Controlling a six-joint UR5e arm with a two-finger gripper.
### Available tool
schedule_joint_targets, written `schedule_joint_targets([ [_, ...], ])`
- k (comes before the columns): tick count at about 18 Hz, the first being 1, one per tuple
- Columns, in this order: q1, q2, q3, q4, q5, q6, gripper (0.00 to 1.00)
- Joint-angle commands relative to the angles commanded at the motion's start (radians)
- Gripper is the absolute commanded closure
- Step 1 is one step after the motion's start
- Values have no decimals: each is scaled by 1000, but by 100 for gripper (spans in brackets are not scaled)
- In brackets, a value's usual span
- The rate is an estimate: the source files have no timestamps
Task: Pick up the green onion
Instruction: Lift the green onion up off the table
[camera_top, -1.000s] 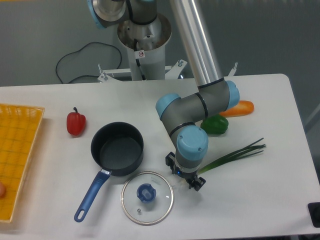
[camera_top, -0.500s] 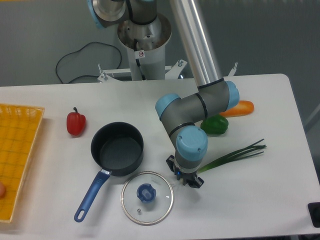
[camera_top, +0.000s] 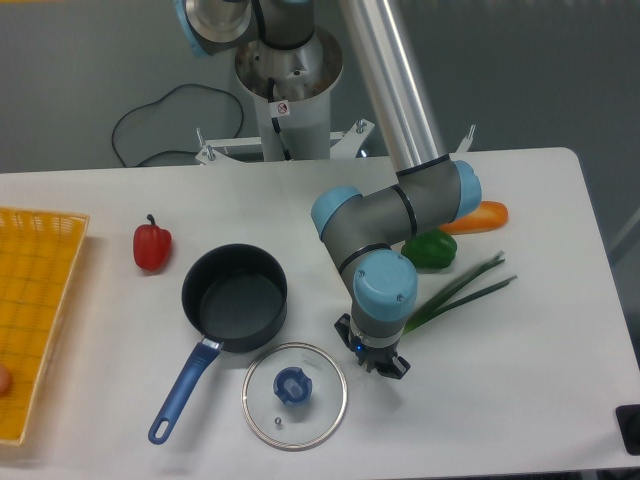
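The green onion (camera_top: 462, 286) lies slanted at the right of the table, its dark green leaves pointing up and to the right. Its bulb end runs under the arm's blue wrist and is hidden there. My gripper (camera_top: 374, 360) points down at the table just below that wrist, beside the glass lid. Its fingers stand close together at the stalk's lower end, shut on the green onion.
A green bell pepper (camera_top: 430, 249) and an orange vegetable (camera_top: 478, 216) sit behind the onion. A dark pot (camera_top: 234, 297) with a blue handle and a glass lid (camera_top: 295, 395) lie left of the gripper. Farther left are a red pepper (camera_top: 152, 245) and a yellow basket (camera_top: 35, 300).
The fingers have drawn together from a wide spread. The onion's leaf tips have swung up and to the left, toward the green pepper.
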Motion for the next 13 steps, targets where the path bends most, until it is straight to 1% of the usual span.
schedule_joint_targets([
  [1,0,3,12,-9,0,5,77],
  [4,0,5,49,-69,0,11,77],
  [6,0,11,71,-106,0,50,77],
  [8,0,37,72,-144,2,95,77],
  [9,2,60,72,-184,2,116,77],
  [13,2,112,72,-281,2,133,77],
])
